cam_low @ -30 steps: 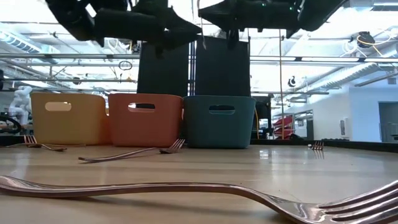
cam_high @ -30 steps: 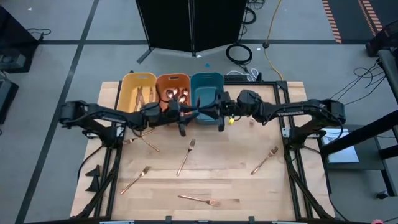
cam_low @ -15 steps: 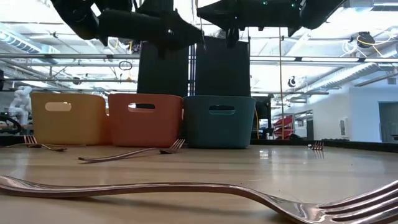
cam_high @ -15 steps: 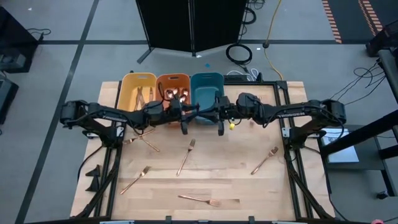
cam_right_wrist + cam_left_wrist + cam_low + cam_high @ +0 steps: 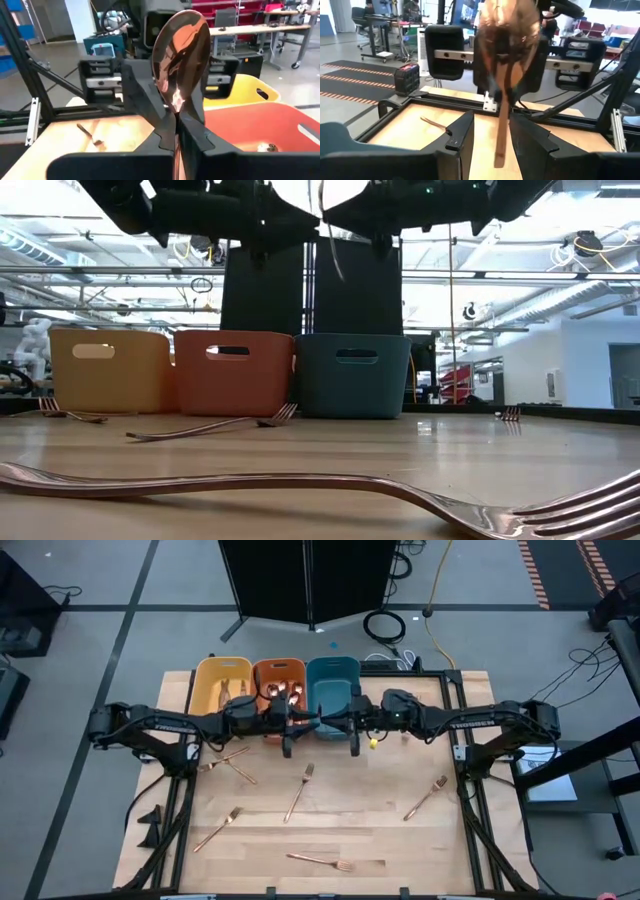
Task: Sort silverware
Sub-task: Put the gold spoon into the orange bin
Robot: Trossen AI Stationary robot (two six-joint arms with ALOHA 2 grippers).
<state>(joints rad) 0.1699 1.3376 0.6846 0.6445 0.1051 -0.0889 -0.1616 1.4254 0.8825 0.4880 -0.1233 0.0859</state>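
Two grippers meet nose to nose above the table just in front of the three bins, and the wrist cameras best reveal what passes between them. From overhead the left gripper (image 5: 288, 736) and right gripper (image 5: 353, 736) are dark shapes facing each other before the orange bin (image 5: 278, 671) and teal bin (image 5: 332, 668), with only a thin dark piece visible between them. The right wrist view fills that in: the right arm's fingers (image 5: 192, 134) are pinched shut on the neck of a copper spoon (image 5: 179, 60), its bowl standing up toward the camera. The left wrist view shows the same spoon (image 5: 506, 87) end on, its handle hanging into the narrow gap between the left fingers (image 5: 462, 132), which stand partly parted; whether they touch the handle cannot be told.

The high view alone gives the scatter on the wooden table (image 5: 380, 840): forks (image 5: 299, 792) lie loose across it, and more silverware sits in the yellow bin (image 5: 222, 675) and the orange one. The low view adds a fork (image 5: 300, 485) lying close to the lens, with both arms dark overhead
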